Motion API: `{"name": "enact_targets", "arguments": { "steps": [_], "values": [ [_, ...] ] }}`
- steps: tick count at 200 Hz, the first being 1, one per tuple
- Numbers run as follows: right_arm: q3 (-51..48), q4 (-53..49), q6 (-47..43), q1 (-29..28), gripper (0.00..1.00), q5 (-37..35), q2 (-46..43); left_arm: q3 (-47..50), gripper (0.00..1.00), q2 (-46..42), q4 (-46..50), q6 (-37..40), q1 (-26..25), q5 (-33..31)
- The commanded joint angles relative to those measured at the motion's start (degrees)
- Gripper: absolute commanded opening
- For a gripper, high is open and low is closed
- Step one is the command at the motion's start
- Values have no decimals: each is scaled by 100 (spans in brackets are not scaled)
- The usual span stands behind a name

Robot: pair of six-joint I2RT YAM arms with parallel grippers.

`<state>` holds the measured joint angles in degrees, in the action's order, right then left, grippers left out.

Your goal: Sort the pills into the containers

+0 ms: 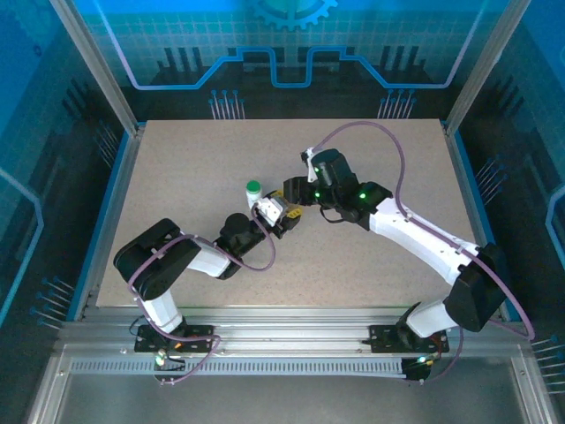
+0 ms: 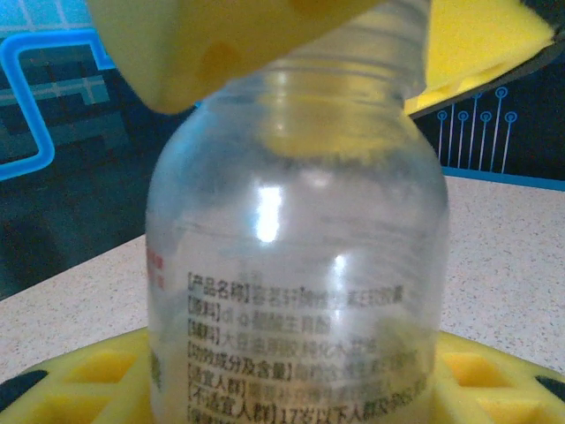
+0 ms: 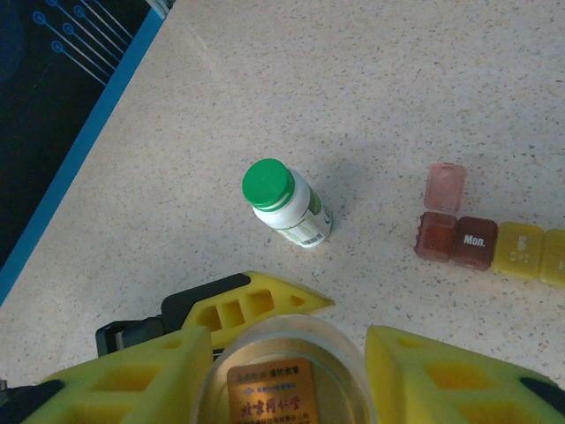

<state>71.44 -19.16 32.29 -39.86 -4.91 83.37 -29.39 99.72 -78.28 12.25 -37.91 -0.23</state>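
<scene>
A clear plastic bottle (image 2: 296, 265) with printed text is held upright above the table, its cap still on. My left gripper (image 2: 291, 393) is shut on its lower body, yellow fingers (image 2: 75, 380) on either side. My right gripper (image 3: 287, 371) is closing on its cap from above, with its yellow fingers (image 2: 190, 44) at the top of the left wrist view. In the top view both grippers (image 1: 275, 215) (image 1: 294, 196) meet at mid-table. The dark red container (image 3: 437, 237) lies with its lid flipped open beside a shut one marked "Mon." (image 3: 475, 243) and the yellow container (image 3: 519, 250).
A white bottle with a green cap (image 3: 284, 203) (image 1: 253, 188) stands on the speckled table just left of the held bottle. The table's blue edge rail (image 3: 79, 150) runs along the left. Open tabletop (image 1: 177, 177) lies around the arms.
</scene>
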Motion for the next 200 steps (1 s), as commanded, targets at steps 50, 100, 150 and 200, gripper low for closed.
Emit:
{"name": "enact_targets", "arguments": {
  "steps": [50, 100, 150, 200],
  "values": [
    [-154, -61, -405, -23, 18, -133, -65, -179, 0, -14, -206, 117, -58, -131],
    [-641, 626, -2450, 932, 0, 2534, -438, 34, 0, -234, -207, 35, 77, 1419],
    [-228, -723, -6137, 1232, 0, 4596, -929, 135, 0, -427, -205, -469, 231, 3434],
    [991, -2591, -7818, 1265, 0, 4807, -552, 136, 0, -349, -205, -682, 252, 3880]
  ]
}}
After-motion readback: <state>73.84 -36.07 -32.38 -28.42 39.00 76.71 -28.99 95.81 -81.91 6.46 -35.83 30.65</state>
